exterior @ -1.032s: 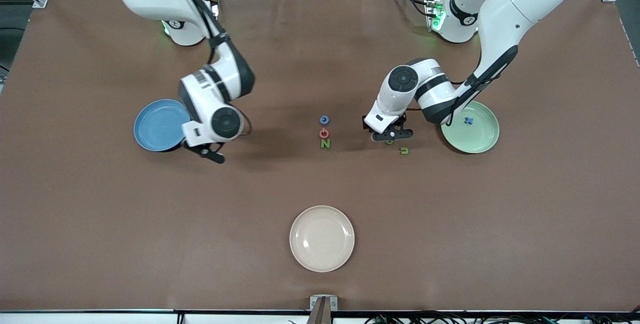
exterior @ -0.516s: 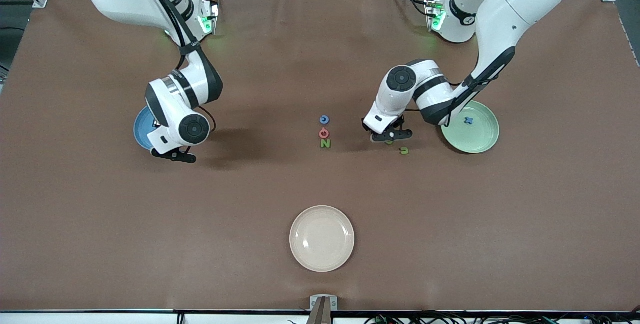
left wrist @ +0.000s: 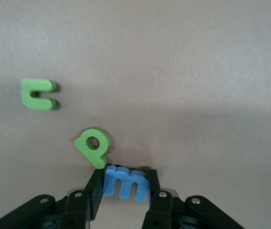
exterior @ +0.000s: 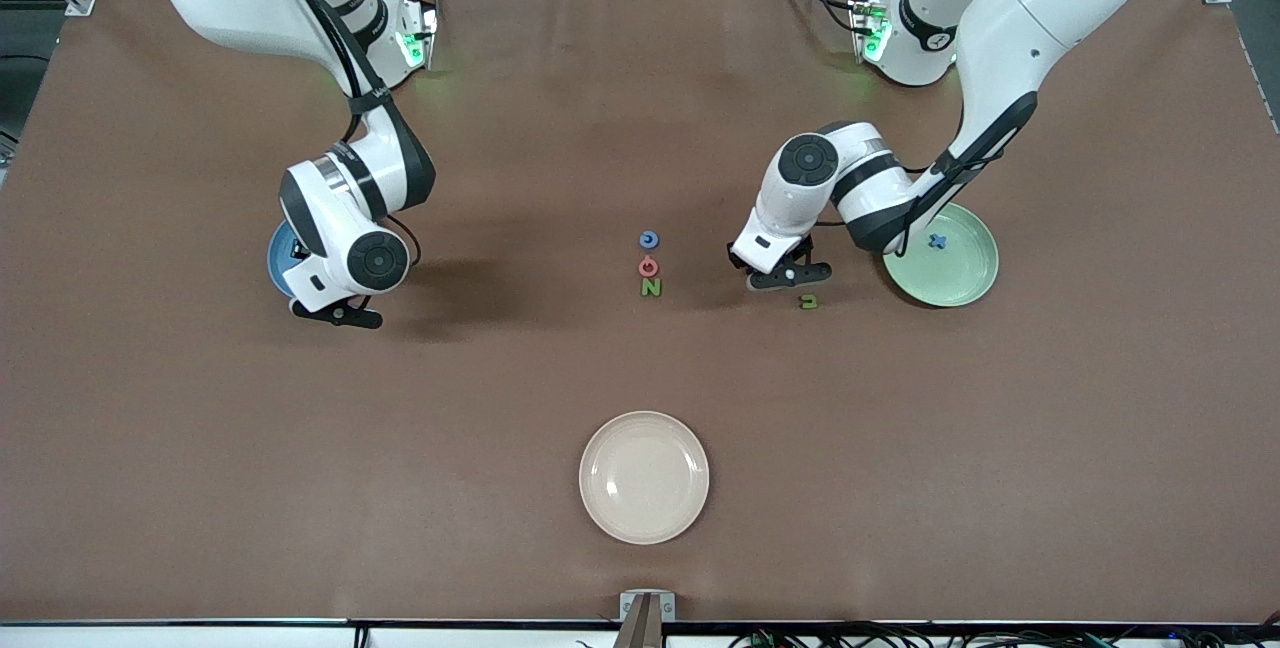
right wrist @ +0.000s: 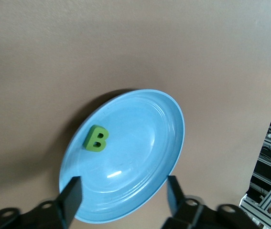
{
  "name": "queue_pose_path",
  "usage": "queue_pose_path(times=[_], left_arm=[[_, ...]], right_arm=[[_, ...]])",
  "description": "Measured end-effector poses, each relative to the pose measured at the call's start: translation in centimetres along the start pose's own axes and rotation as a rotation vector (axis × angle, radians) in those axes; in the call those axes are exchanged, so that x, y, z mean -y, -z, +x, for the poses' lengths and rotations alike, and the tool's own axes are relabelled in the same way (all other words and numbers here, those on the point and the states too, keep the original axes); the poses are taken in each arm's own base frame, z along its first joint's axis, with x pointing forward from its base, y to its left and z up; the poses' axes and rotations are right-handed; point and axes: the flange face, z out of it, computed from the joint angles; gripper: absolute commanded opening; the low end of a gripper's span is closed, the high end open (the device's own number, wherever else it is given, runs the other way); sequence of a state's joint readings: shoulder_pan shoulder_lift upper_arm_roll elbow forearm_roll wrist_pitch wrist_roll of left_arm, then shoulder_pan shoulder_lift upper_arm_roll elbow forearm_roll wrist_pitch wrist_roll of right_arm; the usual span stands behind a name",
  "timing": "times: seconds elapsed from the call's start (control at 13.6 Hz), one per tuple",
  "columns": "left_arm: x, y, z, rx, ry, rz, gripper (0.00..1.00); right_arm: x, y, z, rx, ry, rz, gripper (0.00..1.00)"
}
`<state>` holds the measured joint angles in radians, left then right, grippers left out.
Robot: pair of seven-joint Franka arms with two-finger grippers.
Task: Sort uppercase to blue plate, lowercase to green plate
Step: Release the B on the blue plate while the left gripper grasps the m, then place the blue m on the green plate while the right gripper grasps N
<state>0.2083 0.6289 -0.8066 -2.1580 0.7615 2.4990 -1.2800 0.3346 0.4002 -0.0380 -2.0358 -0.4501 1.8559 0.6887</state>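
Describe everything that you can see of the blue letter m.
The blue letter m is a small, thick lowercase piece that looks like soft foam, bright blue and matte. The left gripper is shut on it, one finger on each side. The green letter p lies right beside it; whether the two touch I cannot tell. The front view hides the m under the left gripper, which is beside the green plate.

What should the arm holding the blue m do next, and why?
Probably lift it and carry it to the green plate. The left gripper has its jaws shut on the blue m, a lowercase letter, low at the table beside the green p.
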Motion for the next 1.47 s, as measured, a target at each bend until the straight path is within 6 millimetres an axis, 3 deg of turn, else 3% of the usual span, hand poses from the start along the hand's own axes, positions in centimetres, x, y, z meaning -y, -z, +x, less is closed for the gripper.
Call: queue_pose_path(times=[0.15,0.37,0.66,0.81,1.18,1.33,1.47], left_arm=[[0.1,2.0,0.8,-0.027,0.008,0.002,0.24],[1.0,6.7,1.6,-0.028,0.023,0.017,0.24],[6.1,10.9,3.5,0.009,-0.020,0.061,0.24],[9.0,11.5,3.8,0.024,-0.044,0.064,0.24],[16.2,10.6,3.9,0.074,-0.111,0.071,0.24],[18.6,9.9,3.7,0.095,-0.124,0.074,0.24],[20.4,9.2,3.5,0.116,-0.136,0.077,0.24]], right_arm=[[0.8,1.4,-0.2,0.022,-0.048,0.102,1.00],[2.9,4.8,-1.5,0.040,-0.152,0.248,1.00],[10.4,10.4,-6.1,-0.010,-0.236,0.425,1.00],[13.3,13.1,-8.0,-0.063,-0.217,0.517,1.00],[19.3,21.0,-11.7,-0.185,-0.118,0.620,1.00],[22.3,22.5,-11.9,-0.233,-0.092,0.664,1.00],[25.5,22.4,-11.6,-0.268,-0.072,0.696,0.99]])
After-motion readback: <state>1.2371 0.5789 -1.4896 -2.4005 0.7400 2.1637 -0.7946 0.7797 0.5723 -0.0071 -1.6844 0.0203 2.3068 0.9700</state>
